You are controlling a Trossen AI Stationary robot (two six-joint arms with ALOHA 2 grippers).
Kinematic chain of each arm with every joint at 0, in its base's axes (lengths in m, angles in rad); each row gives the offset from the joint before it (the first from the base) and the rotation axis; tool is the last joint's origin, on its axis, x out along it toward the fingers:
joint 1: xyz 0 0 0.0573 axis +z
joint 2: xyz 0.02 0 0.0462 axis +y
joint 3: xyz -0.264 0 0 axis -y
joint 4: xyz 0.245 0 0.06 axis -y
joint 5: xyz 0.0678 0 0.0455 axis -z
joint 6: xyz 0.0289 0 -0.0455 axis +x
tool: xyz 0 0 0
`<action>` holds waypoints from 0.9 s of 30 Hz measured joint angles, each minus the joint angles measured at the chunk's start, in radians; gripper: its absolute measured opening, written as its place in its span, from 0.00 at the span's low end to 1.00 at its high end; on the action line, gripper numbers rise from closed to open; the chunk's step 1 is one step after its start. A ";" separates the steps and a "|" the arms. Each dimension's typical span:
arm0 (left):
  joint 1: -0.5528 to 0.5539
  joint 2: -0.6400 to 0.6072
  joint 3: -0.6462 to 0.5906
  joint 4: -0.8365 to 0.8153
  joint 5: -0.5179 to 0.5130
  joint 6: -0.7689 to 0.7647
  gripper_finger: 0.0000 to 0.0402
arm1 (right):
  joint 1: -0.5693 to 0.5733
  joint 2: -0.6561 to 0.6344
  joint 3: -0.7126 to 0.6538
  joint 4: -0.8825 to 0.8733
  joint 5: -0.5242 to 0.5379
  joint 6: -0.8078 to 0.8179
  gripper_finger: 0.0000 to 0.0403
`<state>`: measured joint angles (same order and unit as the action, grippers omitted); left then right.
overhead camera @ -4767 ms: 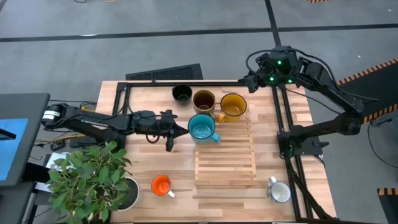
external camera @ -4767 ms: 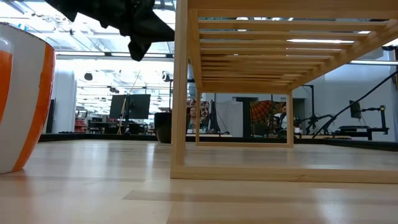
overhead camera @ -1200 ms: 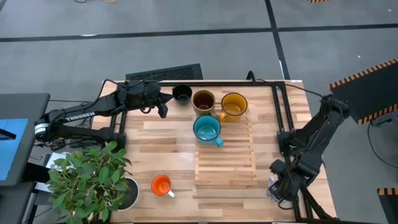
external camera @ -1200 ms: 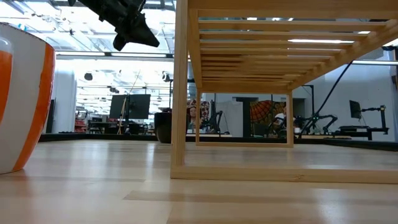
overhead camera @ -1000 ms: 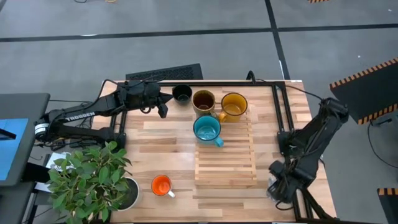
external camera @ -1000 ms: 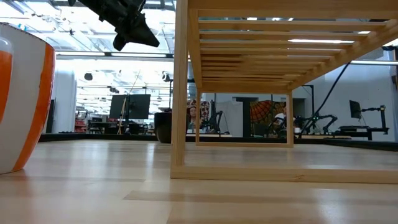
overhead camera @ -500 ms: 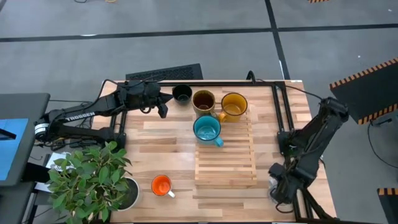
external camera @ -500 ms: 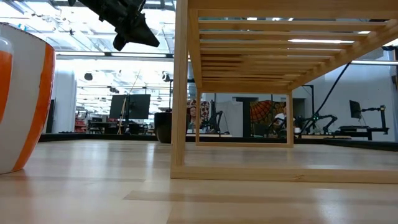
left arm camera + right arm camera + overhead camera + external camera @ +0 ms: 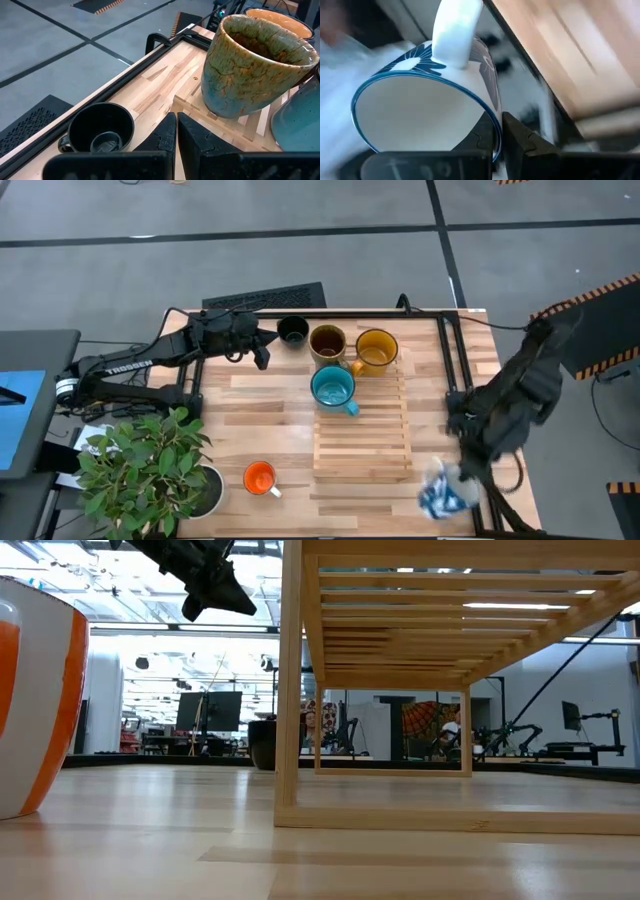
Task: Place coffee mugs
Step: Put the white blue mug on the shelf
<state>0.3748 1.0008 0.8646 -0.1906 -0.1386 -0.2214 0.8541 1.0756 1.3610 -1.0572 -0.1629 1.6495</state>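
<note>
- White mug [image 9: 425,100]: rigid, glazed, breakable; likely slippery, best pinched at the rim.
- Right claw [image 9: 497,131]: clamped on its rim, lifted off the bench [image 9: 250,395].
- Left claw [image 9: 176,131]: closed, empty.

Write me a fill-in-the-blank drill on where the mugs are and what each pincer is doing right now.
1. The right pincer grips the ____ mug by its rim.
2. The teal mug stands on the slatted wooden ____.
3. The left pincer is ____, beside the black mug.

Missing words: white; rack; shut
</note>
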 joint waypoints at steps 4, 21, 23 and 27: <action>0.000 0.000 0.000 0.000 0.000 0.000 0.00 | -0.145 0.039 0.192 -0.125 0.098 -0.185 0.09; 0.000 0.000 0.000 -0.002 0.001 -0.002 0.00 | -0.746 0.310 0.456 -0.513 0.169 -0.644 0.09; 0.000 0.000 0.000 -0.003 0.001 -0.002 0.00 | -0.764 0.329 0.457 -0.510 0.143 -0.671 0.09; 0.000 0.000 0.000 -0.004 0.001 -0.004 0.00 | -0.772 0.362 0.457 -0.514 0.128 -0.712 0.09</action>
<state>0.3748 1.0004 0.8646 -0.1942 -0.1379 -0.2256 0.0826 1.4372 1.8183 -1.5710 -0.0352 0.9374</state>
